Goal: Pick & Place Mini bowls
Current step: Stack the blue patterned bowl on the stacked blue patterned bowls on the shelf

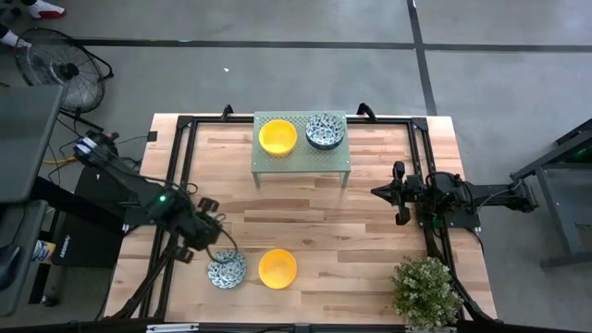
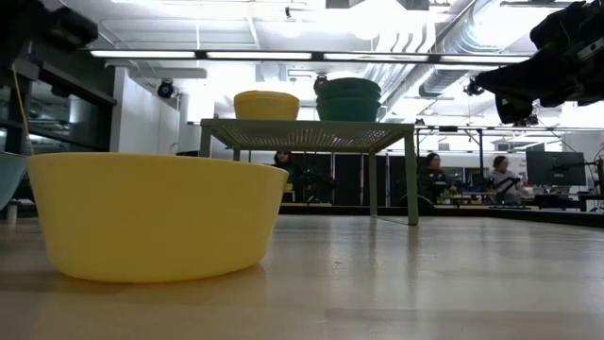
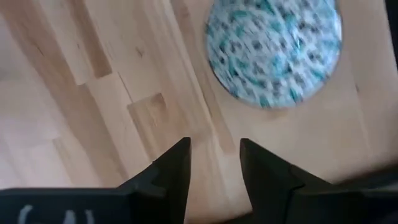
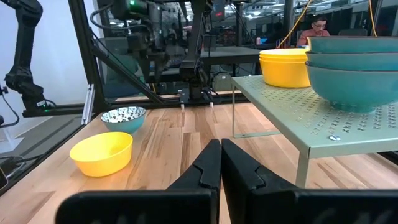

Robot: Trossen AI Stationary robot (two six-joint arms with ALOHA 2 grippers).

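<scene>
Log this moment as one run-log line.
left gripper: open, near patterned bowl | right gripper: shut, idle | yellow bowl: on table | rack: stacked bowls

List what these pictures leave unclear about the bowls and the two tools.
- Rack: the number of bowls in each stack; in the high view the top bowls hide the rest.
- Low view: yellow bowl blocks the table behind.
- Left wrist view: patterned bowl is blurred and cut off.
</scene>
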